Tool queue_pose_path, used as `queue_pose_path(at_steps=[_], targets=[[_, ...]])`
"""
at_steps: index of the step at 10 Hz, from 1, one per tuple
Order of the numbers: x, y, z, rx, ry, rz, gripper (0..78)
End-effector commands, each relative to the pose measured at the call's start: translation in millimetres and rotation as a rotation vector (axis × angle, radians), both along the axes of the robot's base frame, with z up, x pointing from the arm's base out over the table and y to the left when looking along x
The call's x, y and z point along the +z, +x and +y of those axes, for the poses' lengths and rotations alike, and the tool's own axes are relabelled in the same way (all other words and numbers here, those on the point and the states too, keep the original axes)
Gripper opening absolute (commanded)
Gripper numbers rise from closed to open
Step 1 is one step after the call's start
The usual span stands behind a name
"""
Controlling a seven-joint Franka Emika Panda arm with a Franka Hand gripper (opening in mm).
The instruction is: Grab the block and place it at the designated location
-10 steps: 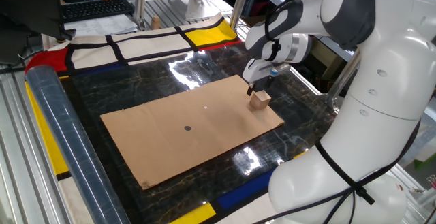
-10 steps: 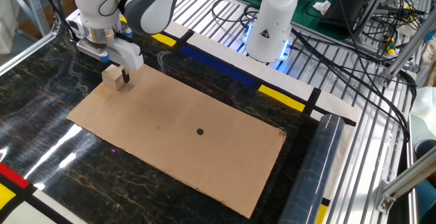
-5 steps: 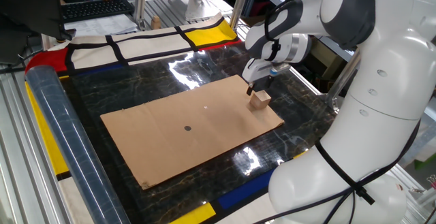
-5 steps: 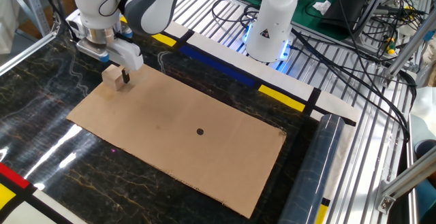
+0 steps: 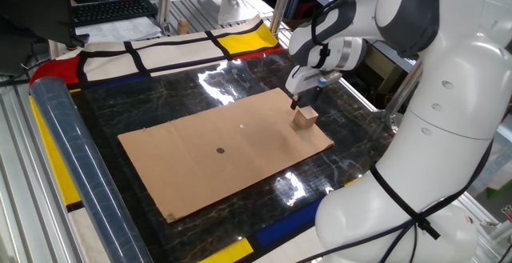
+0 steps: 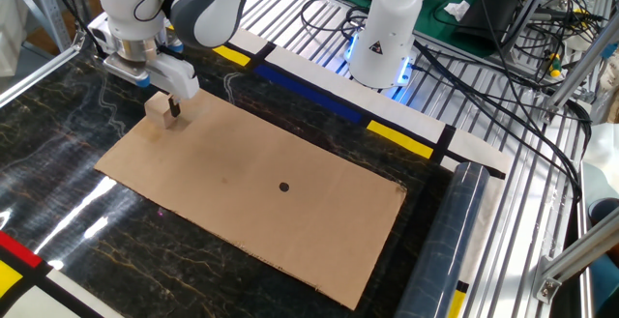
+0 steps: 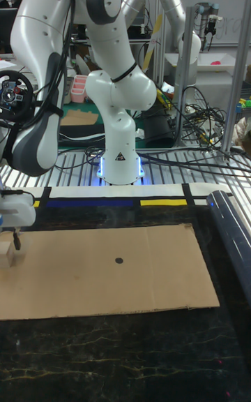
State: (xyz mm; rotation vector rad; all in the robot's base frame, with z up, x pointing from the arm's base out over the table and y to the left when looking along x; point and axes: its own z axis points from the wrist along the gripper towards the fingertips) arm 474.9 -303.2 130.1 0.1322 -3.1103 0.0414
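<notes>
So, one pale tan wooden block, plain faces, sitting near cardboard sheet corner. One black dot mid-sheet. Claw parted around block, not gripping.

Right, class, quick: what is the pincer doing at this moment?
Pincer: over the block on the cardboard; it is open, not gripping the block.
</notes>
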Motion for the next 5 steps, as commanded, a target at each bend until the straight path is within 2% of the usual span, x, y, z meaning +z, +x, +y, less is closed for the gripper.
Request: queue_pose_path(at_steps=[1,5], targets=[[-18.8,1.2,-1.3,-0.012,0.001,-0.006,77.5],[-20.8,0.1,-3.6,-0.007,-0.001,0.002,77.5]])
